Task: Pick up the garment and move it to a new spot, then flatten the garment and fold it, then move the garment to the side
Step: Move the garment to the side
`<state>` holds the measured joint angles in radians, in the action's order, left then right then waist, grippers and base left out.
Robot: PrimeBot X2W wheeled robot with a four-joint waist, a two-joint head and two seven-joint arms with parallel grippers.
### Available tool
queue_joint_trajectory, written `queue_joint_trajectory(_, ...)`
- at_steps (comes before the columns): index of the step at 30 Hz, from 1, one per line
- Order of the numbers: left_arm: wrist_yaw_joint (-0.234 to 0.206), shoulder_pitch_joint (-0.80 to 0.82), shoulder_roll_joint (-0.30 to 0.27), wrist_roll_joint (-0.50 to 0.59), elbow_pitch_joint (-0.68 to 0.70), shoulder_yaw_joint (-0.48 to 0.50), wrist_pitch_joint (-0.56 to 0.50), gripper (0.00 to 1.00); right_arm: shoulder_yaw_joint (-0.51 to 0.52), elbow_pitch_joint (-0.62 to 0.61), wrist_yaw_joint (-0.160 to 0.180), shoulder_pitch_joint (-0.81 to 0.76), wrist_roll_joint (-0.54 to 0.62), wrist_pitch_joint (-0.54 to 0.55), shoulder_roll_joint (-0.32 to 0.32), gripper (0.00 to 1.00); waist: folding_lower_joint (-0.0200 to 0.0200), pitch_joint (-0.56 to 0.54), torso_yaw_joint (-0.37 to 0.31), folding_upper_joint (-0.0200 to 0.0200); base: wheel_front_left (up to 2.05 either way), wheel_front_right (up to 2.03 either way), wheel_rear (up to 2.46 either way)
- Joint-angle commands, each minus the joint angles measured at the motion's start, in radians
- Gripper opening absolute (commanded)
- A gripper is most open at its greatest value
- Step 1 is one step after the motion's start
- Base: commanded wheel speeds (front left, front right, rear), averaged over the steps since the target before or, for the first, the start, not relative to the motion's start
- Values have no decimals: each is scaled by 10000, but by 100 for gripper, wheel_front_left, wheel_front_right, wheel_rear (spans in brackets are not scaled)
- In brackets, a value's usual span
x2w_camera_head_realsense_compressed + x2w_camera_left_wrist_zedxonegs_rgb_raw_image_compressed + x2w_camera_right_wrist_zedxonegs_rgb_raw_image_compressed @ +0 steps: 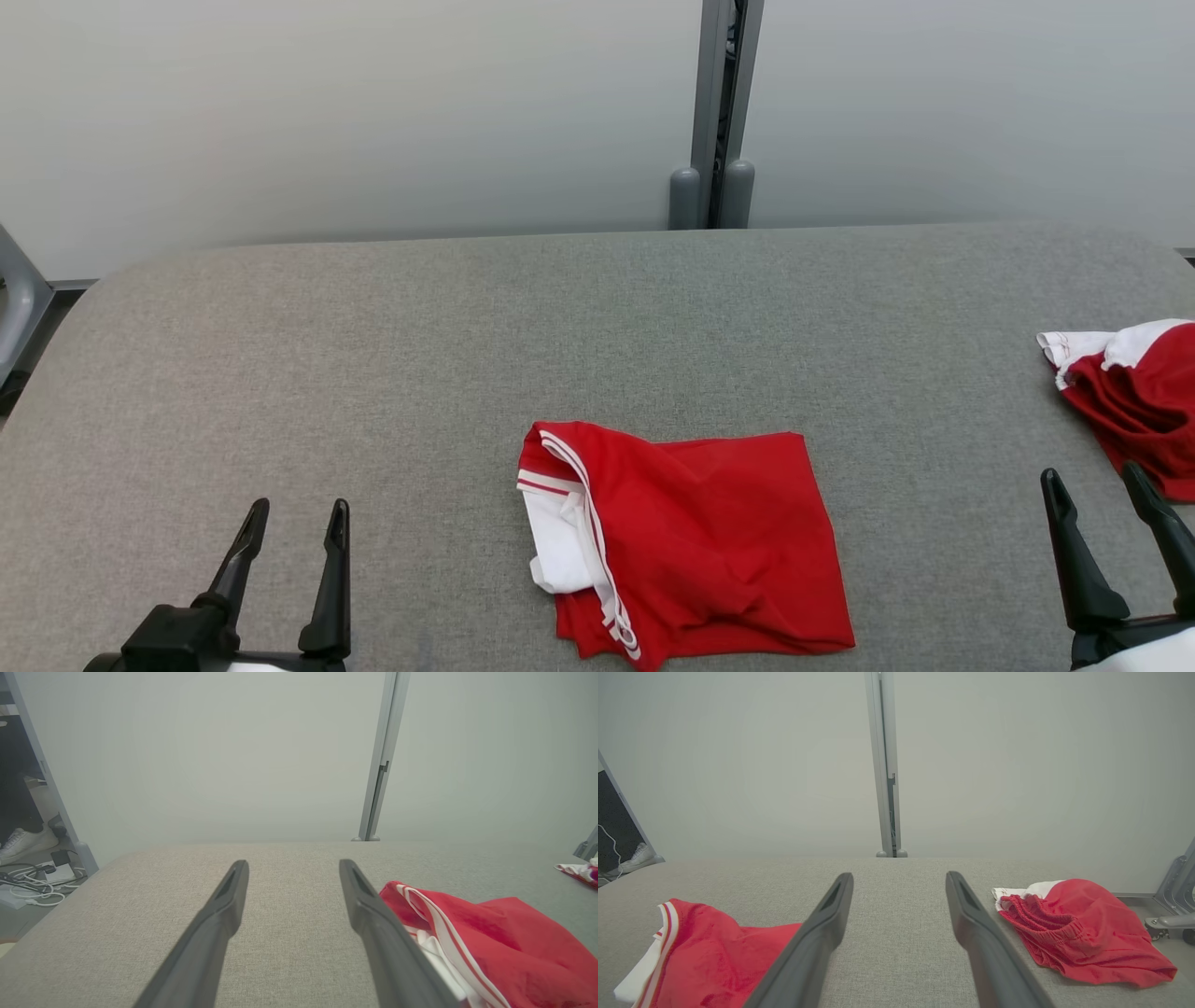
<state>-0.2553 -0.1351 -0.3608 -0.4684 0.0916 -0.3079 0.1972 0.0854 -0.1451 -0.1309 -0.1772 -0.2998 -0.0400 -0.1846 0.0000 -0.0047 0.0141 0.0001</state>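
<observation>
A red garment with white trim (691,541) lies folded in a rough square near the front middle of the grey table (373,355). It shows at the right of the left wrist view (495,938) and at the lower left of the right wrist view (705,956). My left gripper (294,523) stands open over the table's front left, well left of the garment, its fingers (219,919) holding nothing. My right gripper (1097,485) stands open at the front right, its fingers (971,924) likewise empty.
A second red and white garment (1134,392) lies crumpled at the table's right edge, just beyond my right gripper, and shows in the right wrist view (1078,928). A grey post (714,112) rises behind the table against pale panels. Cables and a shoe (23,840) lie on the floor at left.
</observation>
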Motion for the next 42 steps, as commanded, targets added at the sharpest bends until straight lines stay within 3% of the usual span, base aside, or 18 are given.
queue_joint_trajectory(1, -30, 150, -44, 28, 60, 26, 51, 100, 42, -25, 2, 77, 8, 44, -35, 100, 0, 66, 20, -1, 0, 0, 0)
queue_joint_trajectory(9, 36, 614, 124, 64, 177, 51, 258, 100, -646, 370, 2, 964, -174, 31, -116, 100, 0, 978, 358, -1, 0, 0, 0)
queue_joint_trajectory(20, 320, 1492, 570, 133, -159, 54, 584, 100, -1916, 1893, 2, 1903, -467, 297, -320, 100, 0, 2257, 1194, -1, 0, 0, 0)
queue_joint_trajectory(31, 543, 1812, 924, 303, -491, 229, 674, 100, -2909, 3544, 2, 2370, -1153, 1109, -592, 100, 0, 2613, 1401, -1, 0, 0, 0)
queue_joint_trajectory(32, 550, 1846, 948, 307, -511, 247, 679, 100, -3032, 3692, 2, 2422, -1268, 1205, -616, 87, 0, 2614, 1394, -1, 0, 0, 0)
queue_joint_trajectory(34, 597, 1892, 991, 343, -547, 284, 685, 100, -3155, 3830, 2, 2564, -1502, 1209, -618, 0, 0, 2610, 1372, -1, 0, 0, 0)
queue_joint_trajectory(42, 696, 1843, 1034, 497, -511, 502, 686, 100, -3408, 3187, 2, 3176, -1419, 924, -1314, 0, 0, 2523, 1071, -1, 0, 0, 0)
